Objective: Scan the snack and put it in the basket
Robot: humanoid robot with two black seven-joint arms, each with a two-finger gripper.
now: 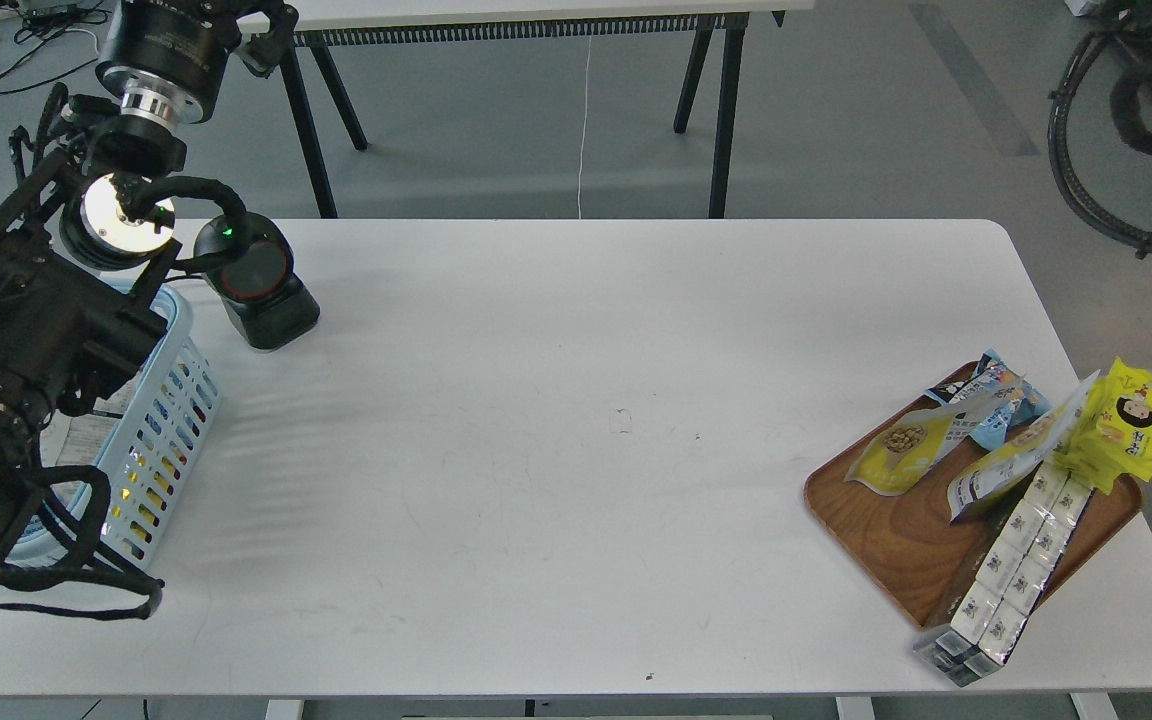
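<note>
The snack [898,448], a small pouch with a yellow front and a picture of round tan nuts, lies on the brown wooden tray [886,540] at the right. A second similar pouch [1011,455] leans beside it. The light blue slotted basket [164,420] stands at the table's left edge, partly hidden by my left arm. My left gripper [261,35] is high at the top left, far from the snack; its fingers cannot be told apart. Of my right arm only cables [1101,150] show at the top right; its gripper is out of view.
A black scanner [258,288] with a red ring and a green light stands beside the basket. On the tray also lie a blue packet [996,395], a bright yellow packet with a cartoon face [1126,420] and a long silver pack [1011,560] overhanging the front edge.
</note>
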